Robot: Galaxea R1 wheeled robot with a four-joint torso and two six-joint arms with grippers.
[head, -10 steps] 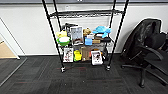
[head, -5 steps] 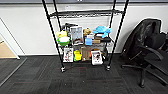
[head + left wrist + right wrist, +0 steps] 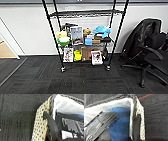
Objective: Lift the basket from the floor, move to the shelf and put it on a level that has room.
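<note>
Writing on the black packet (image 3: 70,125) inside the basket (image 3: 41,125) appears as white print in the left wrist view, too blurred to read. Printed covers on the shelf (image 3: 85,37) are likewise illegible.

Compared with the frame half a second earlier, the head view is unchanged: shelf, chair and carpet sit at the same places.

Left hand (image 3: 50,122): one dark finger lies over the basket's perforated cream wall, hooked at the rim, gripping that wall. Right hand (image 3: 137,126): a dark finger presses the inside of the opposite wall, clamped on the basket. A blue cloth (image 3: 119,125) lies against the white lining beside the packet.

In both wrist views the basket shows against the floor (image 3: 82,80); contact with it cannot be judged.

The shelf stands at upper centre of the head view against a white wall, on casters. The upper tier (image 3: 85,13) is bare grid; lower tiers hold clutter. A black office chair (image 3: 147,47) stands right of it. Tan flooring (image 3: 6,50) shows at the left edge.
</note>
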